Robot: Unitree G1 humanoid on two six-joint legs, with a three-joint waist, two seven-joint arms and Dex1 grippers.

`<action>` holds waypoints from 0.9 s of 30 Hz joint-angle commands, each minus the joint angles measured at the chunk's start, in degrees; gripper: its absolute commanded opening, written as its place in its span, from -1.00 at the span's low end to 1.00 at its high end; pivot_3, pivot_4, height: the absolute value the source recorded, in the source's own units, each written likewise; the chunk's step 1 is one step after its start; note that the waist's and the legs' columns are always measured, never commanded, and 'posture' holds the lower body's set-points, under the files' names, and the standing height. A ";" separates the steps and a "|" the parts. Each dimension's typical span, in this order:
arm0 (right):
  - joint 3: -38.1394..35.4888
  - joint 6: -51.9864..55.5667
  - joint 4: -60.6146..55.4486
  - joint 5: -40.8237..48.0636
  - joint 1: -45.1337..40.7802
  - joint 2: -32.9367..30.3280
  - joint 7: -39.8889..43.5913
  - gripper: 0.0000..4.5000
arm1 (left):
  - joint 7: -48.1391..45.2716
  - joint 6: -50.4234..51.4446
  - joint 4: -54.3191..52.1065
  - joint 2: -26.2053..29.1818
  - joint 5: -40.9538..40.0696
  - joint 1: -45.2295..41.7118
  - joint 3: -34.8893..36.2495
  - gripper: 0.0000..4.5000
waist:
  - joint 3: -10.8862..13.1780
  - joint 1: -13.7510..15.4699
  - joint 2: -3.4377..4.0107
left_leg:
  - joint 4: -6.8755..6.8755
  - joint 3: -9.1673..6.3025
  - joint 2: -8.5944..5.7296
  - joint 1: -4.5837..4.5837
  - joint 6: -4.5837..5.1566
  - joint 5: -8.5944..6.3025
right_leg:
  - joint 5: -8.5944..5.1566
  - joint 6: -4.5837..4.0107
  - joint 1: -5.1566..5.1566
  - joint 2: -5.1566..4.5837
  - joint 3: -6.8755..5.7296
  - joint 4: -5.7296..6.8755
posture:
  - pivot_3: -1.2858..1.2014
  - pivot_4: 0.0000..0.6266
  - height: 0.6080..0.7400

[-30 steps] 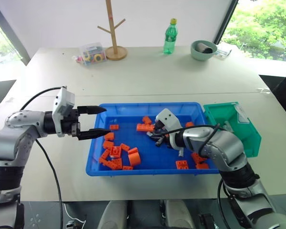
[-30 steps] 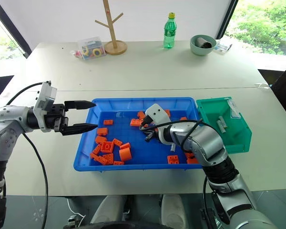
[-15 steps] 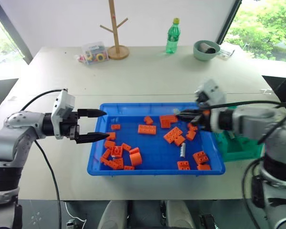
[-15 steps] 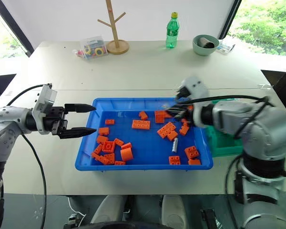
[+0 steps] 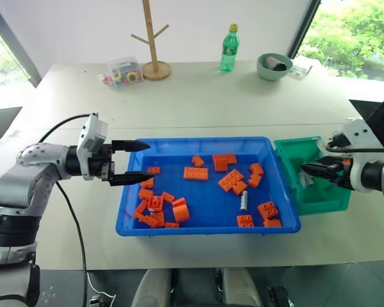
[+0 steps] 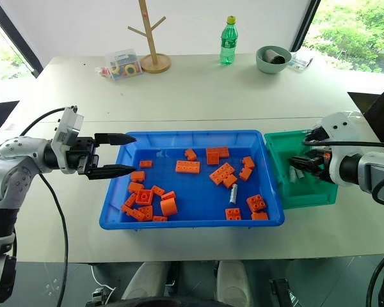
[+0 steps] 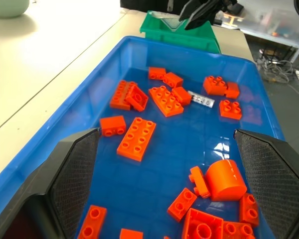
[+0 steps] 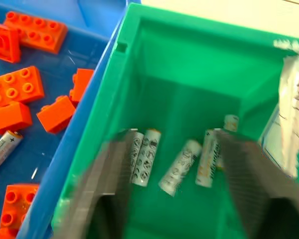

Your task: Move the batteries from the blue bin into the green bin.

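The blue bin (image 5: 198, 141) lies in front of me with one silver battery (image 5: 244, 201) among orange bricks at its right side. The green bin (image 5: 288, 151) stands against the blue bin's right end, and several batteries (image 8: 182, 167) lie on its floor. My right gripper (image 5: 310, 169) hovers over the green bin, open, with nothing between its fingers. My left gripper (image 5: 147, 160) is open over the blue bin's left rim, pointing across the bin and holding nothing.
Many orange bricks (image 5: 196, 173) are scattered in the blue bin. At the table's far edge stand a wooden rack (image 5: 155, 38), a green bottle (image 5: 228, 48), a pale bowl (image 5: 272, 66) and a clear box of toys (image 5: 123, 70).
My right gripper swung from the middle of the blue bin to the right, over the green bin, and opened. The left gripper has stayed where it was.
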 commanded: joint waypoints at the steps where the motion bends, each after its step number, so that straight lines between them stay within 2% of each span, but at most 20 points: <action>1: -1.57 -0.98 -0.92 -0.03 -2.88 -1.04 -0.52 0.67 | -0.34 -0.44 -0.49 0.03 -0.10 -1.22 0.05 1.00 | 0.00 0.01 0.00 | 0.00 0.00 -0.01 0.00 0.00 0.00 | 0.00 0.00 0.00 -0.01 0.00 0.00 | 0.03 -0.52 0.44; 4: -1.68 2.53 -1.60 1.63 -8.73 0.45 -1.72 0.67 | -0.42 -0.39 -0.68 0.15 -0.08 -0.99 0.13 1.00 | 0.01 -0.11 0.01 | 0.01 -0.01 0.00 0.00 0.00 0.00 | 0.00 0.00 0.00 -0.01 0.00 -0.01 | 0.03 -0.52 0.44; 7: -2.05 9.35 -4.90 5.73 -13.45 6.32 -2.99 0.67 | -0.44 -0.36 -1.04 0.32 -0.09 -0.66 0.19 1.00 | 0.00 -0.22 0.00 | 0.00 -0.04 0.04 0.00 0.00 0.00 | 0.00 -0.01 -0.01 0.00 0.00 -0.01 | 0.03 -0.52 0.44; 11: -0.70 10.73 -10.42 11.57 -9.59 12.62 -7.14 0.67 | -0.20 -0.04 -1.31 0.23 -0.11 -0.72 0.18 1.00 | 0.00 0.26 -0.01 | -0.03 -0.16 0.06 -0.04 0.00 0.00 | 0.00 -0.01 -0.01 0.00 0.01 -0.01 | 0.03 -0.52 0.44; 17: 2.07 10.73 -14.54 16.64 -2.50 23.08 -18.16 0.67 | -0.33 -0.09 -1.27 0.19 0.00 -0.82 0.02 1.00 | -0.01 0.87 -0.01 | 0.02 -0.15 -0.05 -0.14 0.00 0.00 | 0.04 0.05 -0.02 -0.03 0.00 -0.10 | 0.03 -0.52 0.44; 27: 3.33 10.73 -16.04 25.68 4.97 25.65 -27.55 0.67 | -0.61 -0.16 -1.33 0.48 -0.05 -0.56 0.27 1.00 | -0.01 1.02 -0.01 | 0.02 -0.15 -0.05 -0.11 0.00 0.00 | 0.04 0.05 -0.01 0.00 0.00 -0.09 | 0.03 -0.52 0.44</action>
